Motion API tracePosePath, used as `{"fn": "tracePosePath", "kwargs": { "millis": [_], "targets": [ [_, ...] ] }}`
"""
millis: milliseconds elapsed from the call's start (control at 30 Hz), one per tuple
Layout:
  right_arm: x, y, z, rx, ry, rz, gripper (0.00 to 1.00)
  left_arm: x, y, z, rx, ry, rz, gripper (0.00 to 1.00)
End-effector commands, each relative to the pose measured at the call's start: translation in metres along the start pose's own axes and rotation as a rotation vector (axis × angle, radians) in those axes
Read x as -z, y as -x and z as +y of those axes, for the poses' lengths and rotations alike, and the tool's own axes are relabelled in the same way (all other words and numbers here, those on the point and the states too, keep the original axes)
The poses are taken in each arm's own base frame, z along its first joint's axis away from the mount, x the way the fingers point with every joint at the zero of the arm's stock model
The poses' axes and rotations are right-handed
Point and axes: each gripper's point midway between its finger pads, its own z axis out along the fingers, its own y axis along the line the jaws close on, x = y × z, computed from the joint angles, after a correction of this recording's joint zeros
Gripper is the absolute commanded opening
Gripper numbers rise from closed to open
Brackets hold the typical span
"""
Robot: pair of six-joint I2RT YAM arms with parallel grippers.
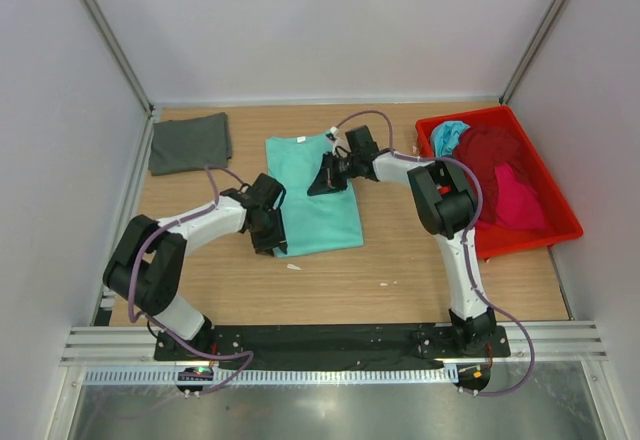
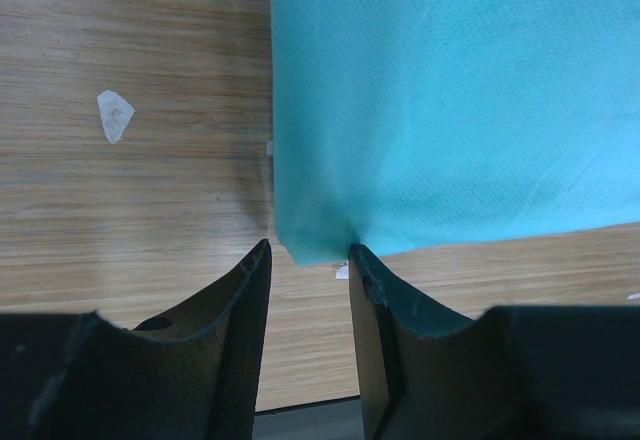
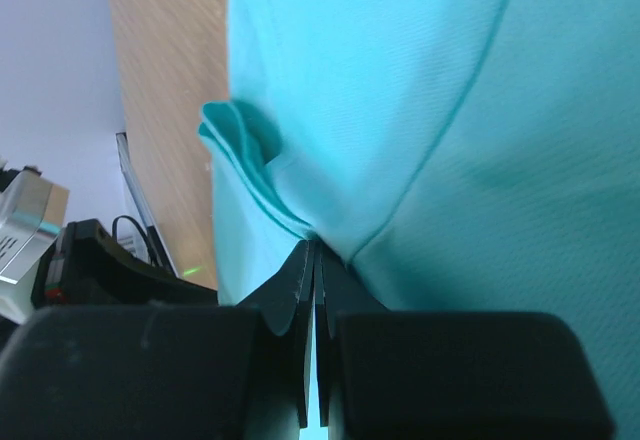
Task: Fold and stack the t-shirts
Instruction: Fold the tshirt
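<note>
A mint green t-shirt point(image 1: 315, 205) lies flat as a long strip in the middle of the table. At its near left corner my left gripper point(image 1: 272, 238) is open. That corner of the mint shirt point(image 2: 450, 100) reaches between the fingertips of the left gripper point(image 2: 310, 248) and is not pinched. My right gripper point(image 1: 322, 182) is over the shirt's far right part. In the right wrist view the gripper point(image 3: 316, 245) is shut on a raised fold of the mint cloth point(image 3: 450, 110). A folded dark grey t-shirt point(image 1: 190, 142) lies at the far left.
A red tray point(image 1: 555, 232) at the right holds a turquoise shirt point(image 1: 448, 136), a maroon shirt point(image 1: 490, 150) and a pink shirt point(image 1: 518, 205). Small white scraps point(image 1: 293, 267) lie on the wood near the mint shirt. Grey walls close in the table's sides and back.
</note>
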Motion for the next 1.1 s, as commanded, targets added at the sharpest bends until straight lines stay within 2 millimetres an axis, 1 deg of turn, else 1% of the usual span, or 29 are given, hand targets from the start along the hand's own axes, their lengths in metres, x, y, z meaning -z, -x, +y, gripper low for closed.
{"fn": "tracePosePath", "kwargs": {
  "millis": [0,67,133,200,267,300,333,367,400,433,467,500,533,567,600,633,667,700,733,767,800,833,900,933,967,1000,1033,1067],
  "targets": [
    [-0.007,0.019,0.004,0.034,0.028,-0.031,0.06,-0.006,0.002,0.008,0.001,0.027,-0.02,0.38],
    [-0.012,0.017,-0.009,0.026,0.006,-0.022,0.05,-0.009,-0.003,0.012,0.008,0.038,-0.003,0.38],
    [-0.012,0.018,-0.014,0.022,-0.007,-0.027,0.05,-0.01,-0.006,0.015,0.012,0.045,0.005,0.38],
    [-0.012,0.017,-0.017,0.021,-0.009,-0.026,0.05,-0.009,-0.007,0.015,0.013,0.043,0.002,0.38],
    [-0.009,0.017,-0.013,0.027,-0.009,-0.023,0.05,-0.007,-0.007,0.014,0.012,0.039,0.003,0.38],
    [-0.006,0.02,-0.009,0.032,-0.006,-0.027,0.06,-0.003,-0.003,0.011,0.008,0.035,-0.007,0.38],
    [0.0,0.024,0.002,0.048,0.004,-0.037,0.09,0.001,0.0,0.009,0.006,0.031,-0.018,0.39],
    [0.005,0.026,0.009,0.054,0.006,-0.044,0.11,0.005,0.0,0.01,0.002,0.04,-0.016,0.39],
    [0.009,0.029,0.016,0.07,0.009,-0.053,0.19,0.015,0.01,0.003,-0.008,0.024,-0.05,0.4],
    [0.018,0.035,0.028,0.088,0.003,-0.071,0.23,0.02,0.014,0.001,-0.013,0.02,-0.065,0.41],
    [0.024,0.038,0.034,0.1,-0.005,-0.08,0.28,0.028,0.019,-0.004,-0.018,0.01,-0.076,0.43],
    [0.028,0.04,0.037,0.115,-0.018,-0.086,0.36,0.035,0.022,-0.008,-0.024,-0.007,-0.09,0.44],
    [0.038,0.044,0.048,0.128,-0.027,-0.104,0.39,0.039,0.022,-0.009,-0.026,-0.012,-0.09,0.46],
    [0.041,0.044,0.05,0.13,-0.037,-0.111,0.41,0.043,0.024,-0.013,-0.029,-0.03,-0.098,0.47],
    [0.046,0.045,0.054,0.135,-0.046,-0.123,0.46,0.045,0.025,-0.015,-0.03,-0.044,-0.102,0.48],
    [0.05,0.043,0.054,0.132,-0.062,-0.123,0.49,0.047,0.025,-0.019,-0.029,-0.069,-0.101,0.48],
    [0.058,0.045,0.058,0.136,-0.09,-0.149,0.52,0.047,0.027,-0.018,-0.019,-0.079,-0.102,0.48],
    [0.062,0.045,0.057,0.133,-0.108,-0.159,0.58,0.044,0.024,-0.016,-0.01,-0.082,-0.088,0.48],
    [0.065,0.043,0.055,0.123,-0.134,-0.161,0.6,0.043,0.024,-0.022,0.001,-0.127,-0.074,0.49],
    [0.071,0.042,0.054,0.118,-0.164,-0.18,0.6,0.039,0.022,-0.018,0.024,-0.141,-0.059,0.48],
    [0.075,0.037,0.05,0.101,-0.195,-0.173,0.6,0.036,0.02,-0.02,0.038,-0.165,-0.041,0.48],
    [0.079,0.034,0.046,0.085,-0.225,-0.176,0.6,0.035,0.021,-0.026,0.057,-0.208,-0.036,0.48],
    [0.093,0.027,0.034,0.041,-0.324,-0.206,0.6,0.028,0.018,-0.019,0.083,-0.199,-0.027,0.48],
    [0.097,0.02,0.029,0.019,-0.349,-0.208,0.6,0.025,0.019,-0.019,0.091,-0.196,-0.033,0.48],
    [0.1,0.005,0.011,-0.04,-0.411,-0.211,0.6,0.022,0.017,-0.016,0.097,-0.187,-0.029,0.47],
    [0.11,0.003,0.015,-0.051,-0.426,-0.238,0.59,0.021,0.016,-0.014,0.1,-0.18,-0.029,0.47],
    [0.115,-0.004,0.01,-0.072,-0.456,-0.245,0.59,0.019,0.016,-0.012,0.104,-0.172,-0.031,0.47],
    [0.117,-0.022,-0.003,-0.135,-0.488,-0.236,0.59,0.016,0.016,-0.008,0.111,-0.15,-0.038,0.47]
  ]
}}
